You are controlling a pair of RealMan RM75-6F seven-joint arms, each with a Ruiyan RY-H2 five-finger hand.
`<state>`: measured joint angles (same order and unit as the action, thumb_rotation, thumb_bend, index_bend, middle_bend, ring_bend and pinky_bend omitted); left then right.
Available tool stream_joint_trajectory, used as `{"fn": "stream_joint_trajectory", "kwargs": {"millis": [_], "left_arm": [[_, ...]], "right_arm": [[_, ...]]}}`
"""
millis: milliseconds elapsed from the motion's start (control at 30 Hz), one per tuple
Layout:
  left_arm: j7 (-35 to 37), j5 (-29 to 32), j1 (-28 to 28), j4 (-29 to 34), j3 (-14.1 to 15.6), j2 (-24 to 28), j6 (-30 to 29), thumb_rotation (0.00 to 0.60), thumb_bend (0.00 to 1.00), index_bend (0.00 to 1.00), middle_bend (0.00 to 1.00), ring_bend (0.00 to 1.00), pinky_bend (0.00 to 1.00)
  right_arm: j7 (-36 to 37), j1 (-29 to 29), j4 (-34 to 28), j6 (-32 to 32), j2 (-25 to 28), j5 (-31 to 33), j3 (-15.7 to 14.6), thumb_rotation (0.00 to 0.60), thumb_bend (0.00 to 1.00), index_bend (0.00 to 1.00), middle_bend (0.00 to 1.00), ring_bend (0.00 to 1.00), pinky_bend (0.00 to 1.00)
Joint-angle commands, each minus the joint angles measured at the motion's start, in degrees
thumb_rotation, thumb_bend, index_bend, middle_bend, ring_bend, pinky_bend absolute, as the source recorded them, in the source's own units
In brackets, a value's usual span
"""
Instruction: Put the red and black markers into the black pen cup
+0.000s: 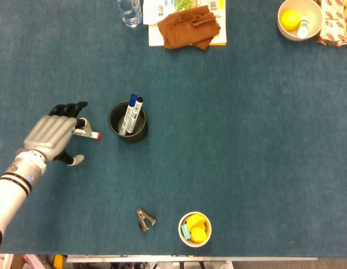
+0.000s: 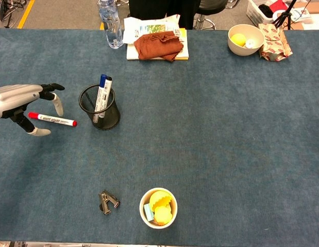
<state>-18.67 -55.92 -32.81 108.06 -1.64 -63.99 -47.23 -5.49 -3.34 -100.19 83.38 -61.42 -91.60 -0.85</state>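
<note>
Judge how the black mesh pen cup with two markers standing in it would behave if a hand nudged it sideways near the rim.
The black mesh pen cup probably weighs little, since its wire wall shows the table through it. It may tip rather than slide: the blue-capped marker and black-capped marker lean above the rim, raising its balance. The carpet-like blue table cover likely grips its base.

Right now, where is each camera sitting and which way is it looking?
Head view: up high, looking almost straight down at the table; only the left hand and its arm show, over the red marker.
Chest view: lower, tilted forward across the table toward the floor beyond; the left hand shows at the left edge.
Both share the black pen cup with two markers inside, the stapler and the brown cloth.
</note>
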Motion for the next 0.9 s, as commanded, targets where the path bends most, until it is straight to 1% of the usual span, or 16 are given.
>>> {"fn": "stream_joint_trajectory", "kwargs": {"millis": [33,300,533,700,900], "left_arm": [[0.32,-1.16,-0.21,-2.32,0.34,-2.22,-1.00,0.600,0.22,0.36,0.00,0.00,0.00],[1.50,-1.50,-0.78,-5.81,0.69,-5.01,-1.03,0.600,0.22,0.35,0.00,0.00,0.00],[2.54,0.73,-1.59,-8.15,0.95,-6.53,0.43,0.600,0.22,0.36,0.00,0.00,0.00],[3.05,0.17,-1.98,-9.80,1.07,-8.06,0.53,0.600,0.22,0.37,0.00,0.00,0.00],[2.97,-1.28,-1.82,-11.60,1.16,-10.12,-1.17,0.600,0.22,0.38,0.00,0.00,0.00]], "right_arm": [[0.05,-0.01,0.00,0.00,0.04,0.00,0.00,0.600,0.00,0.24,0.26,0.18,0.35],[-0.12,0.00,-0.11,-0.12,-0.10,0.11,-0.06,0.600,0.00,0.24,0.26,0.18,0.35],[-0.23,0.01,-0.27,-0.19,-0.13,-0.13,-0.26,0.600,0.00,0.24,0.26,0.18,0.35],[-0.31,-0.10,-0.22,-0.52,-0.23,0.19,-0.21,0.600,0.00,0.24,0.26,0.18,0.35],[-0.20,-0.02,-0.35,-0.28,-0.13,0.10,-0.19,0.600,0.00,0.24,0.26,0.18,0.35]]}}
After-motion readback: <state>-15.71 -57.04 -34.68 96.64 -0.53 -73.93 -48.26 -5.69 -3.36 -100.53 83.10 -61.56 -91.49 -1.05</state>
